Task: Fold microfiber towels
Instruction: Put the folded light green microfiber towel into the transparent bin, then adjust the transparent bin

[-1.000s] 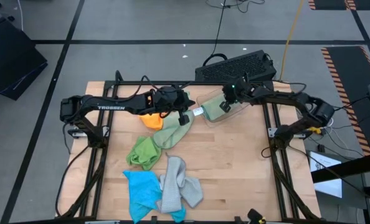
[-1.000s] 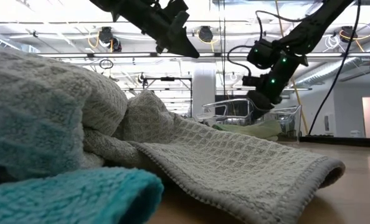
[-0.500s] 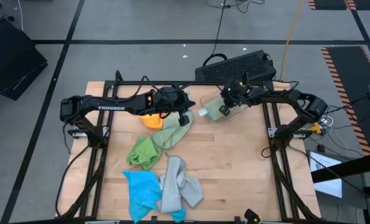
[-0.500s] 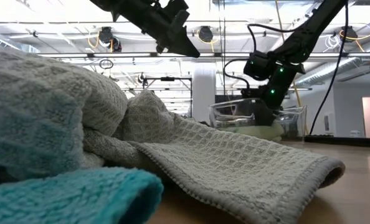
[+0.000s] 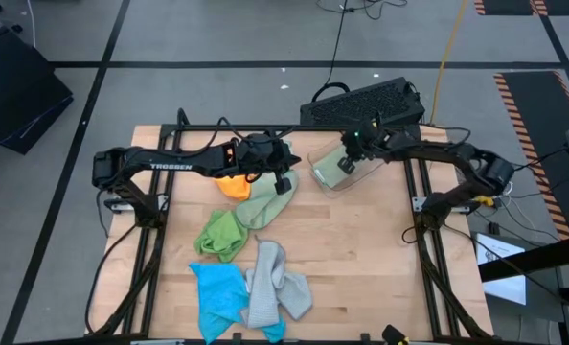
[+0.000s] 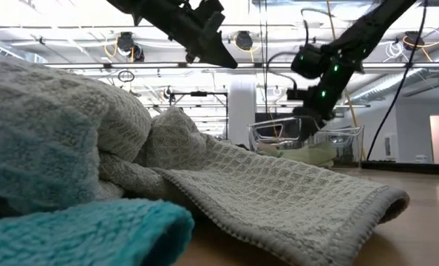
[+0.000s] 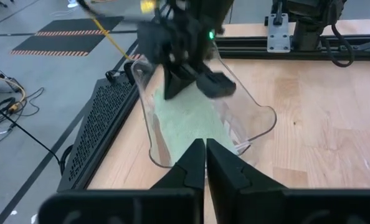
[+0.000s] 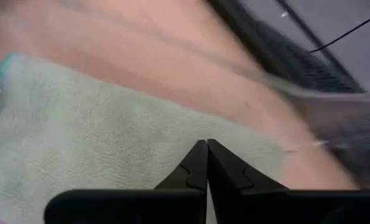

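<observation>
Left gripper [image 5: 286,178]: held above the worktop [image 5: 361,249] near the middle of its far half, over the pale green towel [image 5: 265,203]; its fingers [image 7: 191,163] are pressed together with nothing between them.
Right gripper [image 5: 347,163]: reaching into the clear plastic bin [image 5: 325,178] near the far edge, right of centre; its fingers [image 8: 197,163] are pressed together just above the folded towel [image 5: 330,172] in the bin, holding nothing.
Folded towel: pale green, lying flat inside the clear plastic bin; in the left wrist view it shows through the bin's wall [image 7: 188,121].
Clear plastic bin: standing upright on the worktop, close to the far edge, its open mouth facing up.
Orange towel [image 5: 231,184]: bunched up beneath the left arm, left of centre in the far half.
Pale green towel: loose, stretching from under the left gripper toward the worktop's centre.
Bright green towel [image 5: 219,235]: crumpled, touching the pale green towel on its near-left side.
Blue towel [image 5: 217,293]: crumpled near the near edge, left of centre.
Grey towel [image 5: 273,286]: draped beside the blue towel, touching it, near the near edge; it fills the foreground of the low view [image 6: 264,192].
Box with a mesh grille: black, on the floor just beyond the far edge.
</observation>
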